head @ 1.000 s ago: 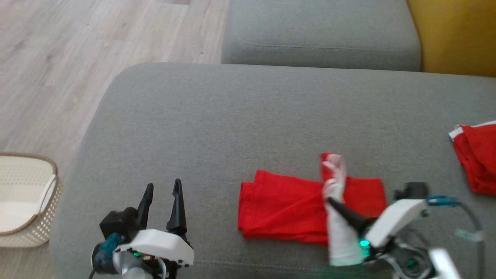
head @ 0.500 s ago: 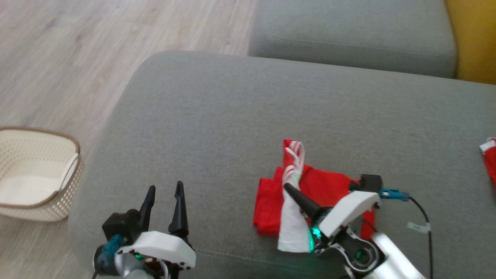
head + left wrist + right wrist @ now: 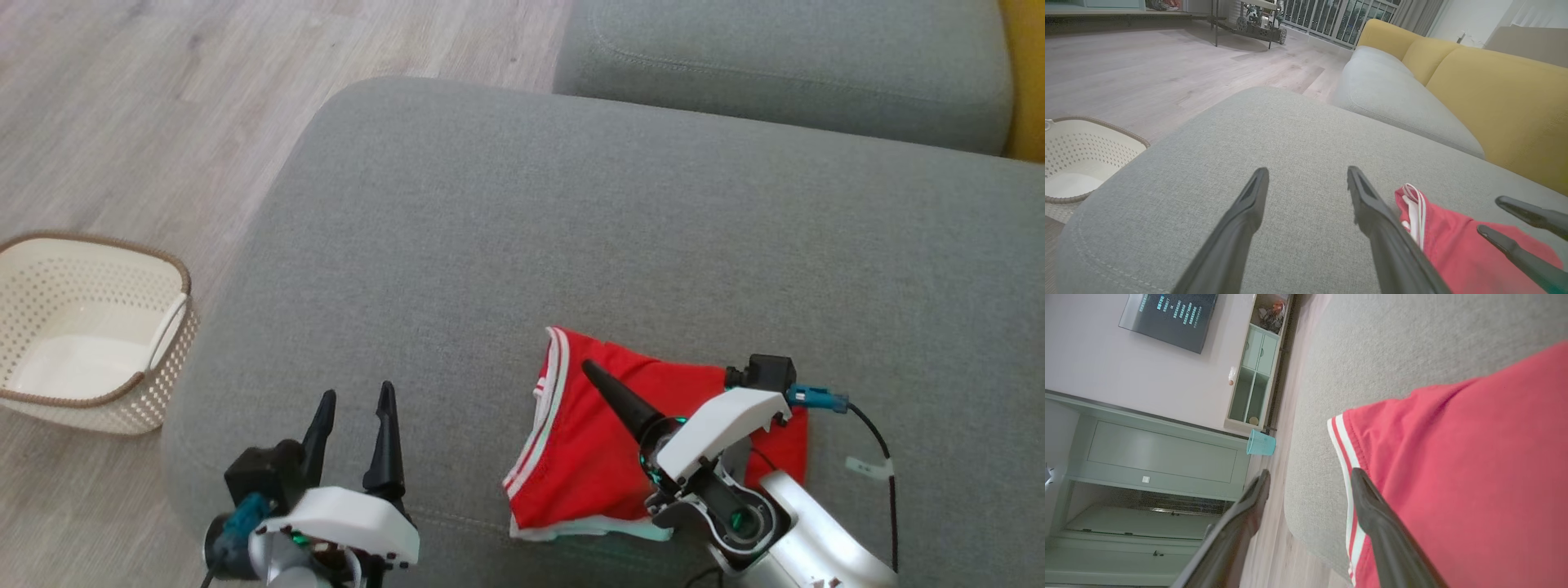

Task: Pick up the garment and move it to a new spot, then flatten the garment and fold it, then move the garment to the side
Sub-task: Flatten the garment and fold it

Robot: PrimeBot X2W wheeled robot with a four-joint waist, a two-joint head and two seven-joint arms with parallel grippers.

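Note:
The garment (image 3: 584,457), red with white stripes along its hem, lies folded near the front edge of the grey sofa cushion (image 3: 571,229). My right gripper (image 3: 600,380) hovers over its middle, pointing up-left; the right wrist view shows its jaws (image 3: 1310,473) open and empty above the striped hem of the garment (image 3: 1453,457). My left gripper (image 3: 356,392) stands open and empty over bare cushion, left of the garment. In the left wrist view the left gripper (image 3: 1307,169) has the garment (image 3: 1453,253) to its right, with the right gripper (image 3: 1490,214) over it.
A cream perforated basket (image 3: 184,282) stands on the wooden floor (image 3: 163,98) left of the cushion. A second grey cushion (image 3: 784,73) lies behind, and a yellow backrest (image 3: 1494,94) rises beyond it. The cushion's front seam runs just below the garment.
My right gripper has opened and let go of the raised white-striped part, which now lies folded over the garment. The head camera has turned, shifting the whole picture. The left arm has not moved.

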